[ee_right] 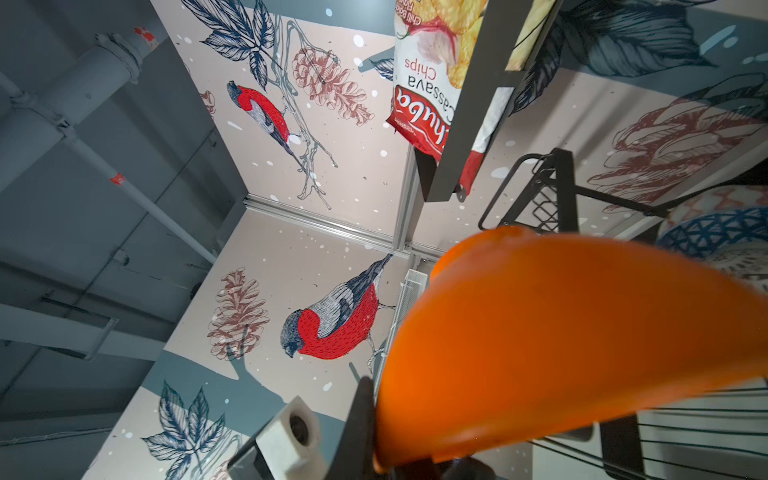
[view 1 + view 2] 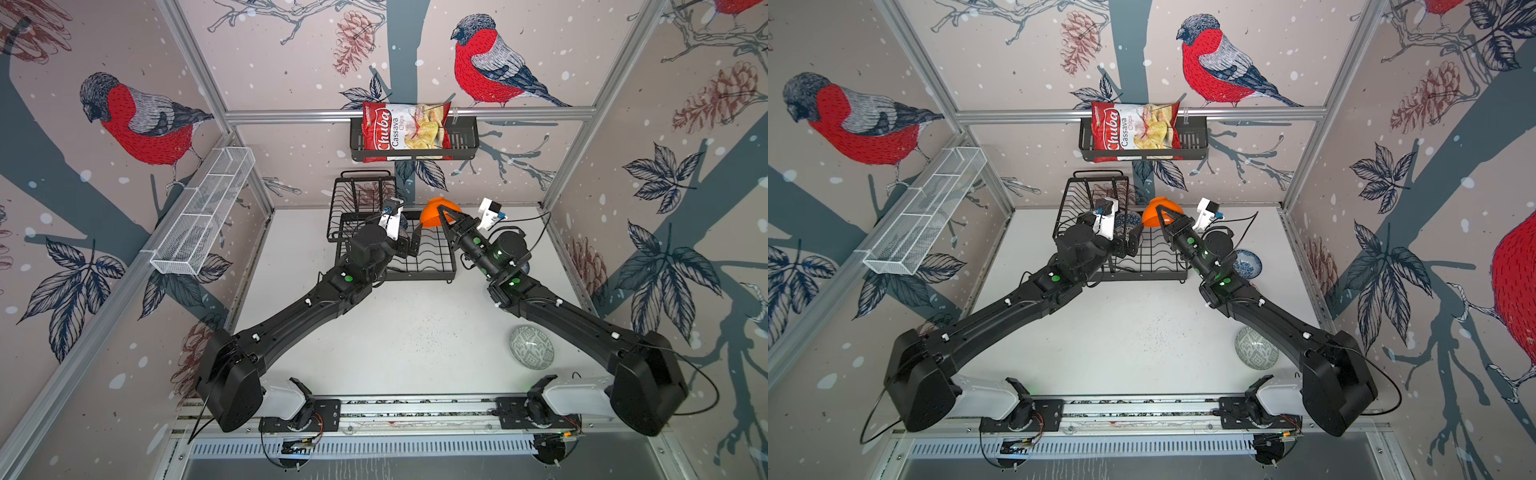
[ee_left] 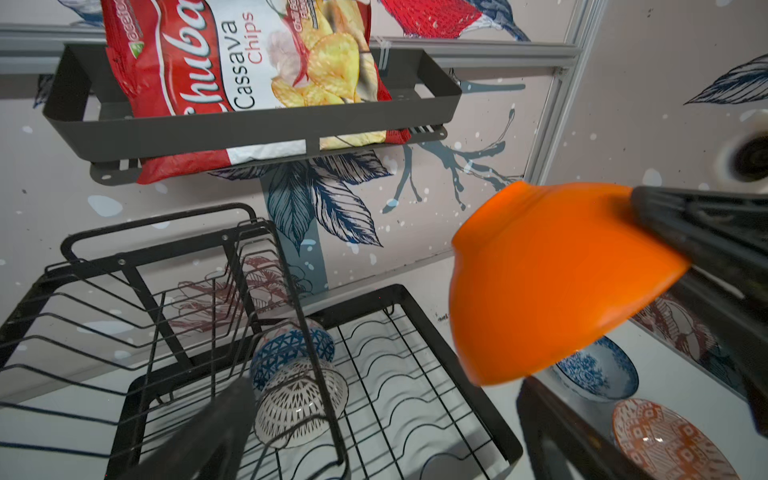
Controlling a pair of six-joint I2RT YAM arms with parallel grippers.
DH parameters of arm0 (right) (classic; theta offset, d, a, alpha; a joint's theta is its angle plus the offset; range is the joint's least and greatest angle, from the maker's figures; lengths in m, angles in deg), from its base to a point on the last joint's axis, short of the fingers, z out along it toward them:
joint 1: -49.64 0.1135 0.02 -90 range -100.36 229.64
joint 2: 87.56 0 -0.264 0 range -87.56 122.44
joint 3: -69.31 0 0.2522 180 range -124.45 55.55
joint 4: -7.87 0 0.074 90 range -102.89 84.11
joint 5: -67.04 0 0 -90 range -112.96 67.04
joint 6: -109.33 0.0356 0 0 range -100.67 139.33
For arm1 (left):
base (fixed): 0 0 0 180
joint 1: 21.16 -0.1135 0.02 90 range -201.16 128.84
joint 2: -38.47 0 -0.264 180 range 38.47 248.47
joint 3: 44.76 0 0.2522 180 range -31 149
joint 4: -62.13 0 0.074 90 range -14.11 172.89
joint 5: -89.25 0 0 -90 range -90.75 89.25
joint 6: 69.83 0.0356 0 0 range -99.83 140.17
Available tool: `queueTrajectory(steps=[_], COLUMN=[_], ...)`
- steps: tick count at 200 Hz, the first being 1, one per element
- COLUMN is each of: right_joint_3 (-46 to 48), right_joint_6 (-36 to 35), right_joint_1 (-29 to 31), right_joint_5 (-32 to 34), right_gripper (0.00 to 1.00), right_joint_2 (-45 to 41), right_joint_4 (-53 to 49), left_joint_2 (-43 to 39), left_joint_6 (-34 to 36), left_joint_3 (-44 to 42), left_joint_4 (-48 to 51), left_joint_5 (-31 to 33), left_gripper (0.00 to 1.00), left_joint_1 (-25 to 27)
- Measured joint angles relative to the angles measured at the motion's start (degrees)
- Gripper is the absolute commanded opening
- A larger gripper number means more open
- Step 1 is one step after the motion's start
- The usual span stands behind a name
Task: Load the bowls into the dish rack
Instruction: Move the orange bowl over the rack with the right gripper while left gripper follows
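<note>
My right gripper (image 2: 446, 214) (image 2: 1163, 214) is shut on the rim of the plain orange bowl (image 2: 434, 212) (image 2: 1156, 208) (image 3: 552, 282) (image 1: 561, 340), held tilted in the air above the far right corner of the dish rack (image 2: 432, 266) (image 2: 1154, 266) (image 3: 415, 299). My left gripper (image 2: 413, 245) (image 3: 382, 440) stands open over the rack's lower tray, holding nothing. Just beyond it, the black-white radial bowl (image 3: 299, 399) and the dark blue geometric bowl (image 3: 291, 349) lean in the tray. On the table right of the rack lie the blue-white floral bowl (image 2: 1248, 264) (image 3: 598, 370) and the orange-white patterned bowl (image 3: 665, 440). The grey-green bowl (image 2: 532, 347) (image 2: 1256, 347) sits front right.
The rack's raised upper shelf (image 2: 361, 195) stands at its back left. A black basket with a chips bag (image 2: 405, 131) hangs on the back wall above the rack. A long white mesh basket (image 2: 203, 212) hangs on the left wall.
</note>
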Motion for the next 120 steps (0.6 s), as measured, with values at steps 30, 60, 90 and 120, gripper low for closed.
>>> queueTrajectory(steps=[30, 60, 90, 120], right_joint_3=[2.5, 4.2, 5.2, 5.9], right_joint_6=[-2.8, -4.4, -5.6, -5.7], right_joint_1=[-0.7, -1.5, -2.2, -2.8], right_joint_5=[2.1, 1.8, 2.0, 1.5], right_gripper=[0.0, 0.0, 0.0, 0.0], right_joint_2=[0.5, 1.6, 3.1, 6.3], right_joint_4=[-1.3, -1.3, -0.5, 1.5], left_joint_2=[-0.9, -1.2, -1.1, -1.2], left_joint_6=[-3.2, -6.0, -7.2, -8.4], left_joint_3=[2.7, 1.9, 1.8, 1.7], left_joint_4=[4.9, 8.3, 9.6, 11.1], left_joint_5=[-3.6, -8.0, -12.4, -14.2], left_gripper=[0.98, 0.98, 0.98, 0.98], left_joint_1=[-3.3, -6.6, -7.5, -8.3])
